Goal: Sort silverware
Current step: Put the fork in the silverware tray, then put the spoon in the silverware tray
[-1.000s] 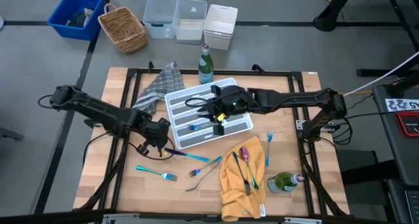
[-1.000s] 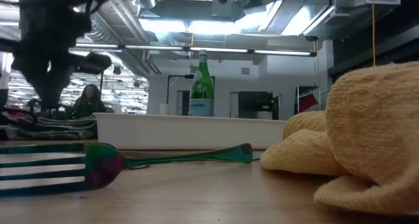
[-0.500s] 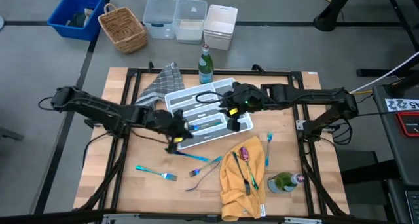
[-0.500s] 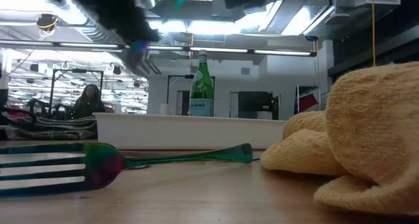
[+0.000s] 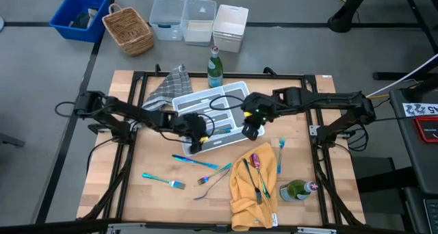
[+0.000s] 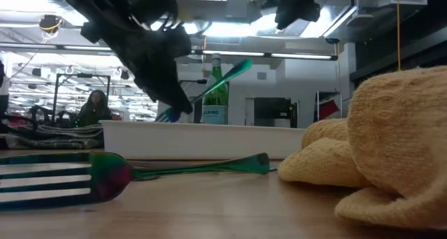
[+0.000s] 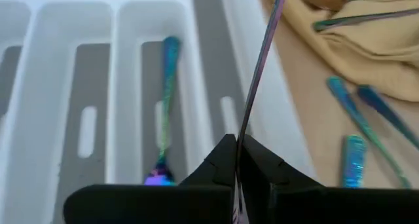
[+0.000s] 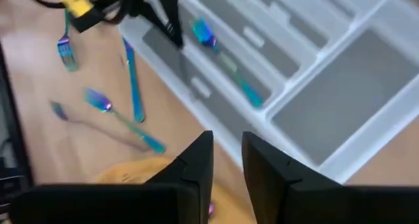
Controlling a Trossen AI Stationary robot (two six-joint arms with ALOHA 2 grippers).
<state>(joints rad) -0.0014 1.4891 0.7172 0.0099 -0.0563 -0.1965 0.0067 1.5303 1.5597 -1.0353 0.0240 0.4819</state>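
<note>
left gripper (image 5: 194, 139) over the front edge of the white divided tray (image 5: 236, 92), fingers pressed together on a slim teal-purple utensil (image 7: 260, 60); the piece slants upward from the fingers, its far end clear of the tray wall; which kind of piece it is cannot be told; right gripper (image 5: 250, 130) over the tray's right front corner, fingers a little apart, nothing between them; tray sits at the table's rear centre, one iridescent blue utensil (image 7: 165, 99) lying lengthwise in a long compartment, the neighbouring compartments showing bare floor; on the wood in front of the tray: a blue knife (image 5: 194, 161), a blue fork (image 5: 164, 180) toward the front left, two more pieces (image 5: 212, 178) crossing near the front centre; yellow cloth (image 5: 253, 193) at the front right carries a purplish spoon (image 5: 255, 160) (image 5: 261, 184) and a dark piece; a blue fork (image 5: 280, 148) lies beside the cloth's right edge; bare wood remains along the table's front left edge.
</note>
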